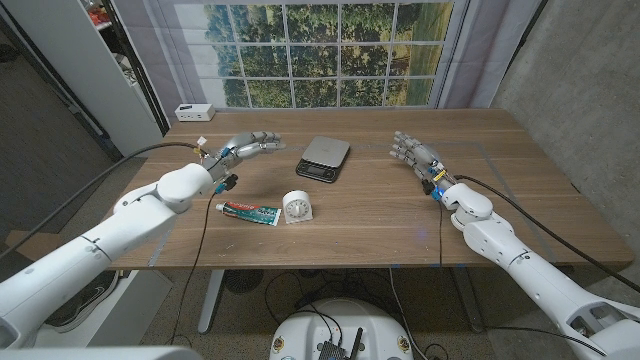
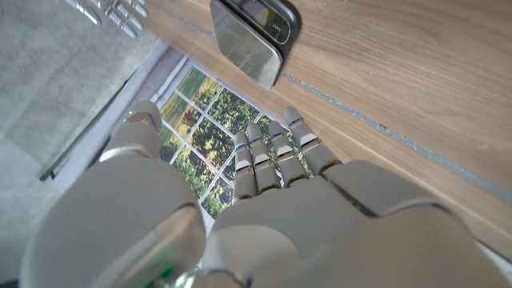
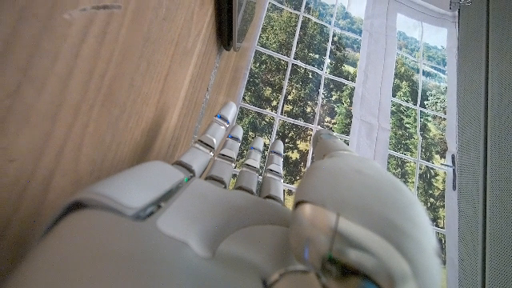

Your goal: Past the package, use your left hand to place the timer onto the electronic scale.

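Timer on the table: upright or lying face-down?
Upright. The timer stands on the table with its round white dial facing the camera, beside the toothpaste package.

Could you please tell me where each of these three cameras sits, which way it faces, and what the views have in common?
Head view: fixed on the robot's head, looking down over the wooden table at the timer, toothpaste package and electronic scale; both arms enter, left hand, right hand.
Left wrist view: on the left wrist, looking along the hand's palm toward the scale and window.
Right wrist view: on the right wrist, along that hand toward the window.
Shared: all three show the scale.
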Controlling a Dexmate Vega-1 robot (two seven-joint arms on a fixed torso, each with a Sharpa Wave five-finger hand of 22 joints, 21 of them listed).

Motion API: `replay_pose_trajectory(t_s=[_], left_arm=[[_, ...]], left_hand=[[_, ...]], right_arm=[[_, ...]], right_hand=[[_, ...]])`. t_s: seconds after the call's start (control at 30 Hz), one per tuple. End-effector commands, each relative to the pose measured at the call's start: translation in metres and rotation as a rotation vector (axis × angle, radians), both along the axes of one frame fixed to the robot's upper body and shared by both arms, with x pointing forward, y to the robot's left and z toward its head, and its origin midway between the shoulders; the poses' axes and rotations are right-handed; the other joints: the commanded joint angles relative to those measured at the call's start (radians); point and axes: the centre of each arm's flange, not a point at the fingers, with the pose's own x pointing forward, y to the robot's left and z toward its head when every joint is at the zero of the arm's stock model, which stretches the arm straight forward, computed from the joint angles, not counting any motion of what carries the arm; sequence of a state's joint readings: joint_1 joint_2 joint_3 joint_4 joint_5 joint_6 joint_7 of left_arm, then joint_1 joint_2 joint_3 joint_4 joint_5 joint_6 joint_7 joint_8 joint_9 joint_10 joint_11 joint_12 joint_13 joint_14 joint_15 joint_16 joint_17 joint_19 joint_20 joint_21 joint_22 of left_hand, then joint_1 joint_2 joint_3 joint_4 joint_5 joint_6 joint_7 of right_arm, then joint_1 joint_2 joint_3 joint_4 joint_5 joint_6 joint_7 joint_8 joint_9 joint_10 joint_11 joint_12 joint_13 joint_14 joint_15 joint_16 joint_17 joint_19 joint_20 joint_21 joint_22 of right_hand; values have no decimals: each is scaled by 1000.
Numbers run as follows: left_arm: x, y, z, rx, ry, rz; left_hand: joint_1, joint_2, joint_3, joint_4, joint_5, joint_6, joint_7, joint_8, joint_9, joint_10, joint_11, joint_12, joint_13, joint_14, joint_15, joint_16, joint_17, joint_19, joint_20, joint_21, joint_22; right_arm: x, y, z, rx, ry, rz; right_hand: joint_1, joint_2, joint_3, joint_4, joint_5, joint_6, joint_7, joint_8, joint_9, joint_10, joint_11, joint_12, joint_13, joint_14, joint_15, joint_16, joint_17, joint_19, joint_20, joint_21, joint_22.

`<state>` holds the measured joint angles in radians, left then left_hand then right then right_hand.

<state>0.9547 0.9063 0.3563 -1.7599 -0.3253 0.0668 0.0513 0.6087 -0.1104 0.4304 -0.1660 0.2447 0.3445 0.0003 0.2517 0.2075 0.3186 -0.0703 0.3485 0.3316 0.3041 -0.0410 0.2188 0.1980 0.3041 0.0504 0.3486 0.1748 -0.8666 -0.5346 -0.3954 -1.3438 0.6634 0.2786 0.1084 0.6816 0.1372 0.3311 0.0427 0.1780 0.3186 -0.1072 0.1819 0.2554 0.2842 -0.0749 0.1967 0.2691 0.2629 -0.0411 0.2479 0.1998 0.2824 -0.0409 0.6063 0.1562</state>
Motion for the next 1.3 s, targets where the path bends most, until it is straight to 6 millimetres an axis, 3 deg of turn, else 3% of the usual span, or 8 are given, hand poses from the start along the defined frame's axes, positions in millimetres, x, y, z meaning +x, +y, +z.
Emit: replay_pose_trajectory(t_s=[0.03, 0.17, 0.3, 0.57, 0.93, 1.3], left_arm=[[-76, -32, 49, 445, -32, 107], [-85, -42, 58, 570, -24, 127], [-95, -51, 65, 674, -14, 150], [-111, -80, 80, 923, 27, 215], [-116, -98, 83, 1085, 104, 253], [-113, -116, 75, 1211, 165, 250]], left_hand=[[27, -7, 1, -5, 15, -7, -2, -1, 3, -4, -5, 0, 8, 3, -14, 9, 6, 5, 6, -5, 5], [46, -14, -2, -4, 26, -11, -7, -2, 5, -18, -4, -5, 15, -7, -14, 6, 8, -2, 7, -13, 6], [60, -16, -8, 4, 41, -13, -35, -4, 7, -37, -4, -12, 23, -22, -14, 3, 14, -11, 12, -22, 7], [69, -17, -21, 17, 59, -7, -35, -3, 8, 4, -24, 5, 36, 18, -31, 24, 22, -6, 13, -29, 8], [69, -20, -38, 28, 75, 19, -36, 5, 9, 35, -41, 16, 50, 50, -48, 41, 31, 30, -7, -21, 12], [64, -31, -59, 35, 84, 5, -44, -3, 9, 16, -34, 7, 59, 40, -46, 38, 35, 21, 0, -29, 15]], right_arm=[[-3, 2, -9, -5, 22, 39], [-3, 1, -9, -14, 21, 45], [-4, 0, -10, -13, 27, 49], [-6, -1, -14, -15, 30, 64], [-11, -3, -20, -4, 24, 72], [-10, -5, -22, 0, 26, 85]], right_hand=[[3, 1, 3, -10, 0, -3, 2, 9, 1, 6, 2, 7, -1, 7, -109, 6, 1, 6, -53, -4, 5], [1, 2, 2, -11, 0, -4, 2, 10, -1, 9, 7, 8, -2, 7, -108, 5, 0, 7, -51, -8, 5], [1, 3, 2, -13, 0, -5, 4, 10, -3, 11, 9, 8, -4, 10, -105, 5, -1, 8, -50, -10, 5], [-4, 5, 2, -15, 0, -6, 6, 10, -8, 17, 23, 10, -6, 18, -98, 5, -2, 13, -47, -17, 5], [-8, 7, 4, -17, 0, -8, 9, 11, -12, 20, 26, 11, -9, 28, -92, 5, -4, 18, -42, -24, 5], [-11, 9, 5, -20, -1, -9, 12, 11, -16, 22, 31, 11, -11, 32, -91, 4, -4, 22, -40, -30, 6]])
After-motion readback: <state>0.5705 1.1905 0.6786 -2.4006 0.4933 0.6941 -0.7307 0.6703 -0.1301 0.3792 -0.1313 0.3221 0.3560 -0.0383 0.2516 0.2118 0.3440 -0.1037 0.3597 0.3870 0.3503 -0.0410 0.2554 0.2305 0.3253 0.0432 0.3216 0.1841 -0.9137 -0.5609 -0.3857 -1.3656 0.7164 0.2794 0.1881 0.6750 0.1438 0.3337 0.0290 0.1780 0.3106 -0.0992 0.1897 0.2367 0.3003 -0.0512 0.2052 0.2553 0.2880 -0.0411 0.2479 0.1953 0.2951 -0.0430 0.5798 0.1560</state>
